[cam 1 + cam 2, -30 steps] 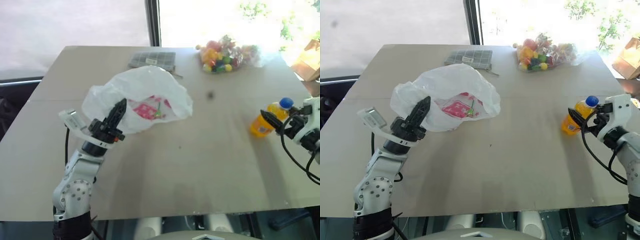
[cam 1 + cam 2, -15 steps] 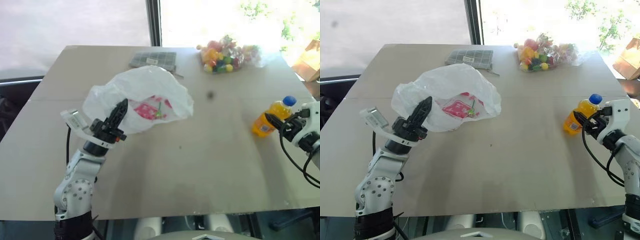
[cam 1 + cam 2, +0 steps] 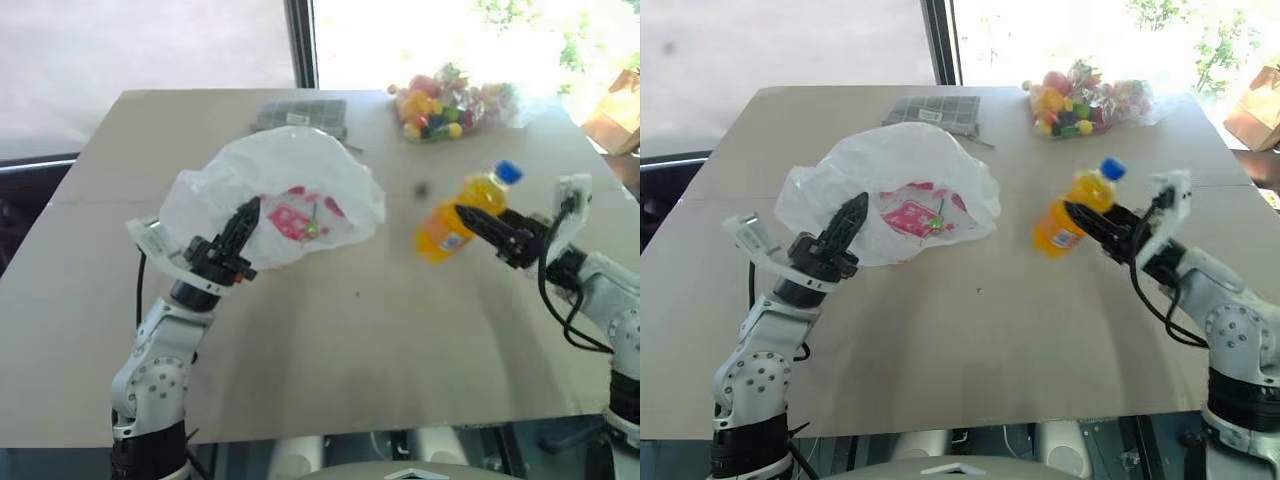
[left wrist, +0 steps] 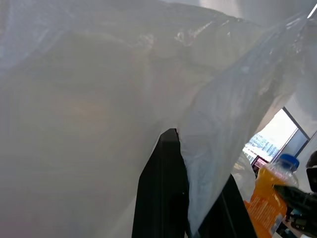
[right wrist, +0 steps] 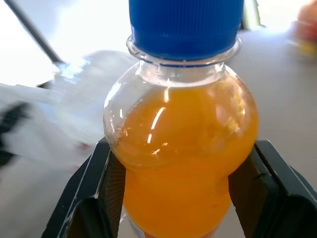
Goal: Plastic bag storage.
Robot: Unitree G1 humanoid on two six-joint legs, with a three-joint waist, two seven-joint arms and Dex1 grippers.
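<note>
Fingers of the left gripper [image 3: 243, 222] pinched tight on the near edge of the plastic bag [image 3: 290, 185], lifting that edge a little off the tabletop [image 3: 330, 340]. Big, white and crinkly, with red pictures on its side, puffed up on the left half of the tabletop. Seen from the left wrist, thin white plastic draped over one black finger.

Behind the bag, near the far edge, a flat grey checked box [image 3: 302, 113]. Further right along that far edge, a clear bag of colourful toy fruit and vegetables.

Right of the plastic bag and apart from it, a small orange drink bottle [image 3: 462, 212] with a blue cap, tilted and held up above the tabletop. Fingers of the right gripper [image 3: 480, 222] closed around the bottle, one black finger on each side of its round body, clear in the right wrist view [image 5: 181, 144]. Right gripper pointing left toward the plastic bag.

At the far right corner, past the tabletop, a brown cardboard box [image 3: 615, 115].
</note>
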